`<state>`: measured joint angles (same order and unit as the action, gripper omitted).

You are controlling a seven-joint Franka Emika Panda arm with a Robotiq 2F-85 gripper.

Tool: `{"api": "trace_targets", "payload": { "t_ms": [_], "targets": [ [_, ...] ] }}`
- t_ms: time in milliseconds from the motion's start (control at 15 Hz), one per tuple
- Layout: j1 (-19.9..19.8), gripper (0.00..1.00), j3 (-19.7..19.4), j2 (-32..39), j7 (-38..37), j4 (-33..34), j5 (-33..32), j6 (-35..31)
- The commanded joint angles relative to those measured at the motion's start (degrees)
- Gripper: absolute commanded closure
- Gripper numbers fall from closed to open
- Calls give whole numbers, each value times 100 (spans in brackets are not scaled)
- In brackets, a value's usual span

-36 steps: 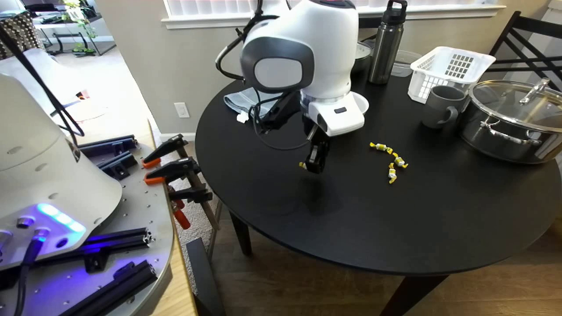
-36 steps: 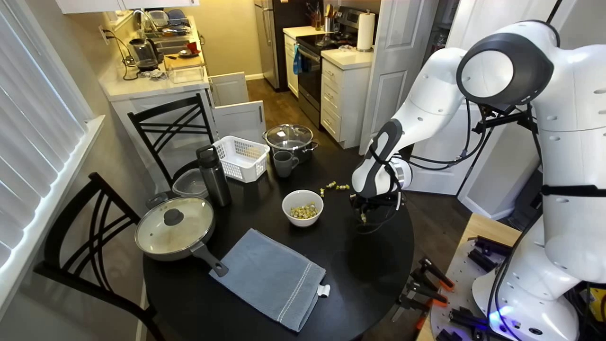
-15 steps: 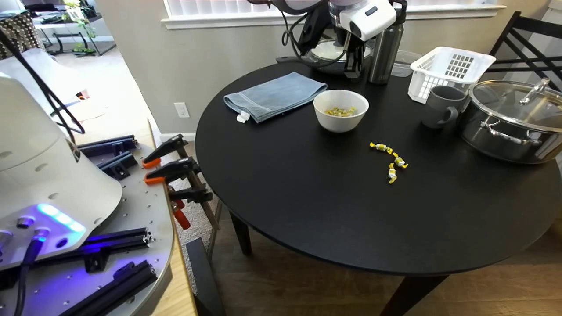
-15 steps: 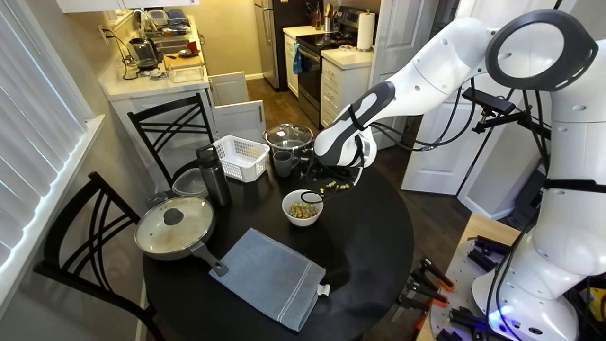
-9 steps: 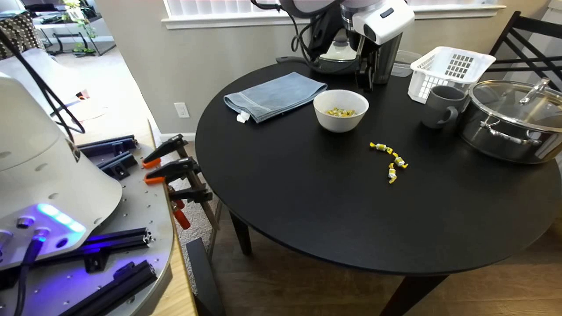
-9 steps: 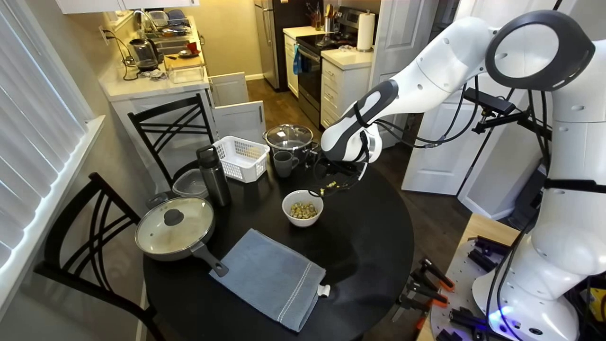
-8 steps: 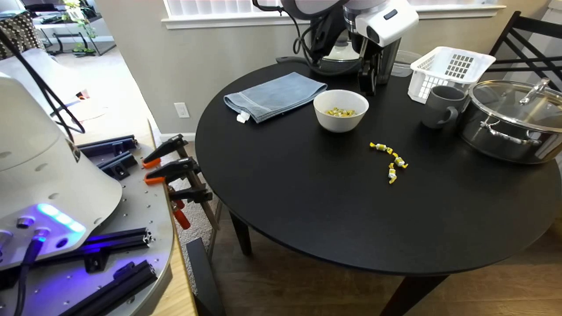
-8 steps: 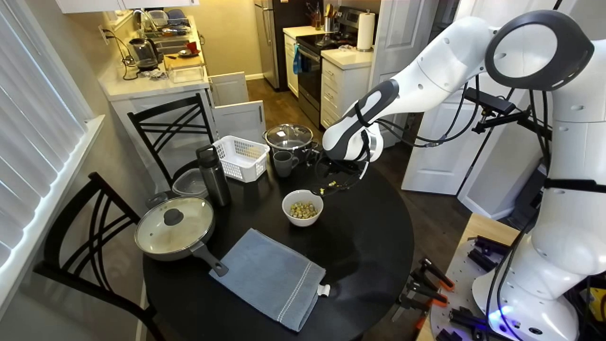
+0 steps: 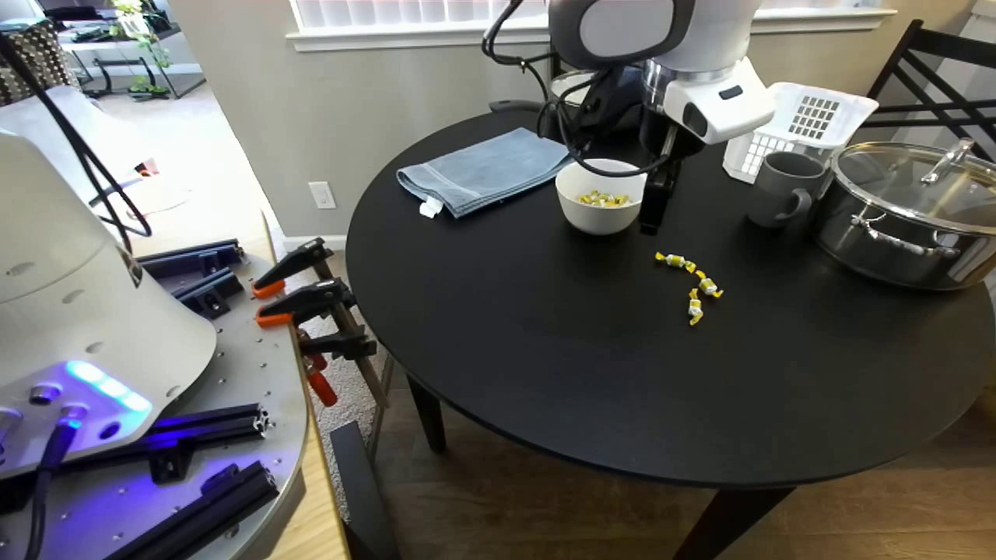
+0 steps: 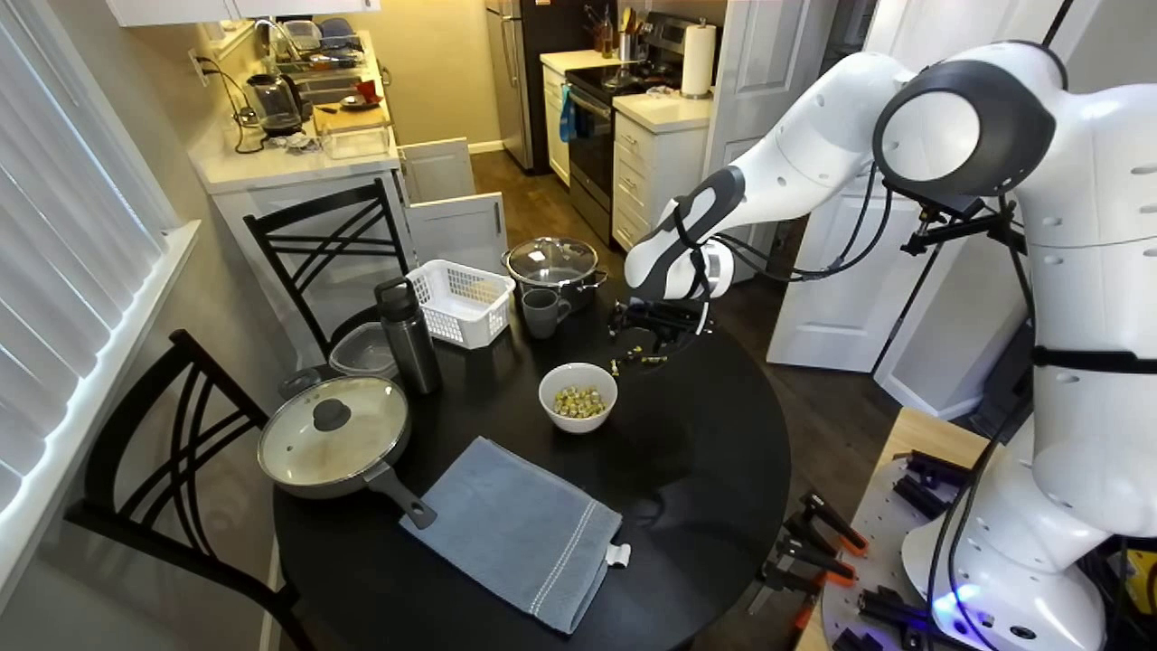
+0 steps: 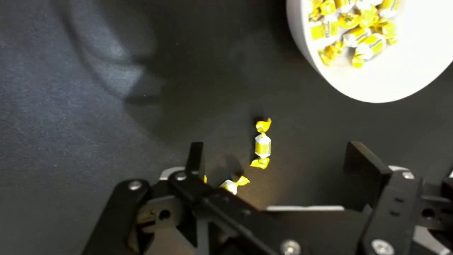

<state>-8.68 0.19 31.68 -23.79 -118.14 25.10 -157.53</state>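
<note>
My gripper (image 11: 276, 152) stands wide open above the black table, nothing held between its fingers. Beneath it in the wrist view lies a yellow-and-white wrapped candy (image 11: 263, 146), in the gap between the fingertips as seen from above. A second candy (image 11: 230, 186) is partly covered by the left finger linkage, and only a yellow scrap of a third shows. In an exterior view the three loose candies (image 9: 695, 306) lie in a bent row, just in front of the gripper (image 9: 654, 218). Beside the gripper stands a white bowl (image 9: 595, 222) with several such candies inside.
A folded blue towel (image 9: 490, 171) lies behind the bowl. Around the far side stand a grey mug (image 9: 786, 190), a lidded pot (image 9: 903, 245), a white basket (image 10: 488, 325), a steel bottle (image 10: 411, 344) and a lidded pan (image 10: 362, 452). A cable loops beside the wrist.
Earlier a yellow-wrapped candy showed at the fingertips; now the gripper is open and empty. Over the last second it has come lower, past the bowl, towards the loose candies.
</note>
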Motion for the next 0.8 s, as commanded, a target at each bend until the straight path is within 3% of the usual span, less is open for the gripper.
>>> {"api": "trace_targets", "payload": {
  "t_ms": [0, 267, 733],
  "targets": [
    [499, 0, -593, 512, -677, 716, -424, 757],
    [724, 0, -836, 994, -1072, 1318, -569, 1232],
    [823, 0, -1077, 1800, -1555, 2179, -771, 1475]
  ]
}}
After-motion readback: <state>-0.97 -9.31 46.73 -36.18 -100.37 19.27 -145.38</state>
